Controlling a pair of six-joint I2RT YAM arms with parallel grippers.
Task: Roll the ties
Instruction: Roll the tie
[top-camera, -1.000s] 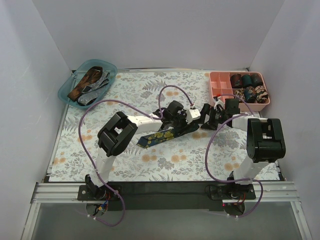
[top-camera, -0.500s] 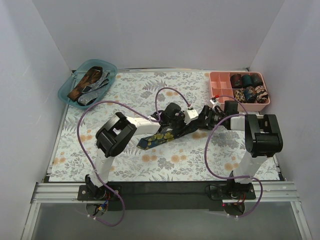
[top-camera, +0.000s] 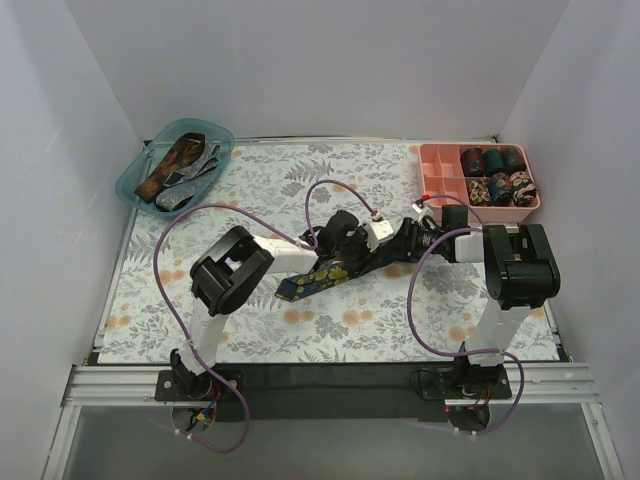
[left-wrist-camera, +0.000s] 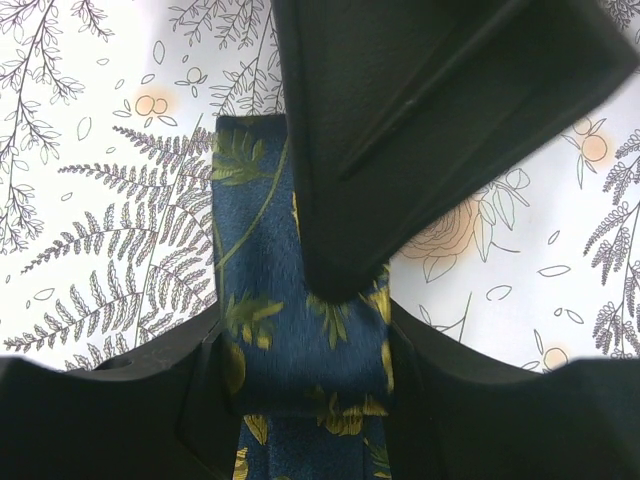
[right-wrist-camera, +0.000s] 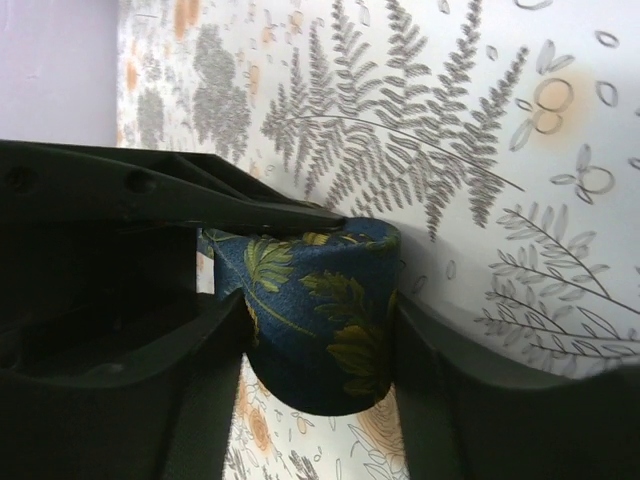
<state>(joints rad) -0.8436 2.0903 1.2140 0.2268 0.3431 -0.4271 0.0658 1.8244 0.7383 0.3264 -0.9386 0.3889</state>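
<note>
a robotics lab test cell. plain white panel walls (top-camera: 300, 60) box in a flat, floral-printed table cover (top-camera: 260, 180) on three sides. along the cover's near edge runs a bare aluminium rail (top-camera: 110, 386). two black-and-white jointed robot arms, the left arm (top-camera: 232, 272) and the right arm (top-camera: 518, 262), are bolted there side by side, trailing looped purple cables (top-camera: 165, 270). at the cover's far left corner sits a teal plastic basket (top-camera: 127, 188) of loose neckties (top-camera: 180, 160). at its far right corner is a pink compartmented plastic tray (top-camera: 436, 165) of rolled neckties (top-camera: 495, 160).

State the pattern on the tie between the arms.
Navy blue with yellow-green leaves and flowers; the tie shows best in the right wrist view.
</note>
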